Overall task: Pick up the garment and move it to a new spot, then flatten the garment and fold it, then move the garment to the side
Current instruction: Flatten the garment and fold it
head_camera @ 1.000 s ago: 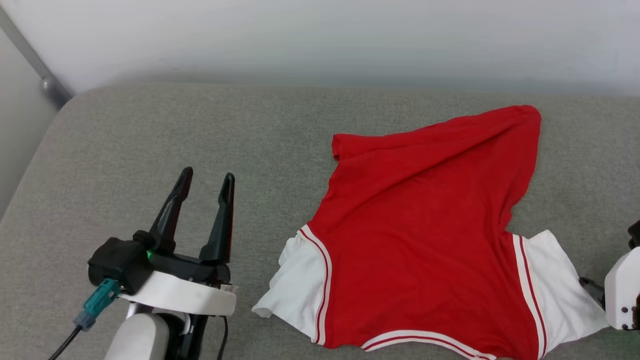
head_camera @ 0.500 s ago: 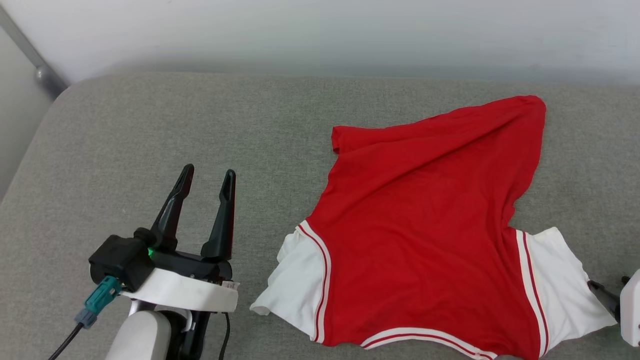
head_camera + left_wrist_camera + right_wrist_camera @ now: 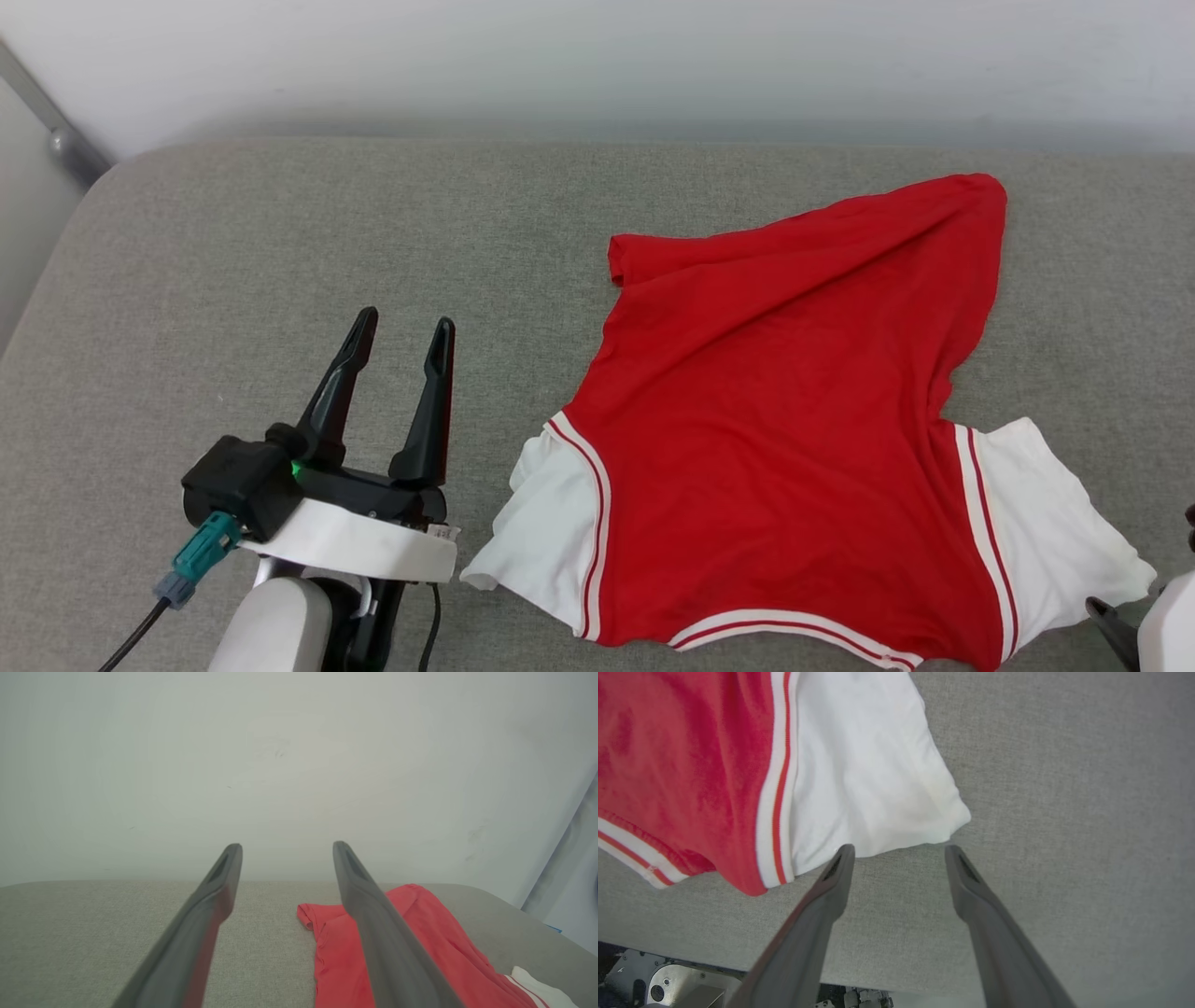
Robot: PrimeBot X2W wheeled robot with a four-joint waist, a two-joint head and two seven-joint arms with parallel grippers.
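The garment [image 3: 784,420] lies spread on a grey cushion [image 3: 280,233], on the robot's right half of it, with a plain red side facing up. Its striped neck trim is at the edge nearest to the robot and its hem is toward the wall [image 3: 597,56]. The cloth is wrinkled, not flat. One far corner of the hem is turned over on itself, and the other far corner is pulled out to a rounded point. A white sleeve lies on each side of the red body, each with a red-white stripe at the seam.

Just beside the garment's right sleeve is the right gripper [image 3: 900,848]. Its two fingers stand apart with only grey cushion between them. One fingertip is at the very edge of the sleeve; I cannot tell if it touches.

To the left of the garment, near the left sleeve but apart from it, is the left gripper [image 3: 408,319]. It is also open and holds nothing. A cable with a teal plug [image 3: 201,551] leaves its wrist on the side away from the garment.

Far to the left of the garment, beyond the cushion's corner, a grey metal bar [image 3: 65,149] runs along the wall.
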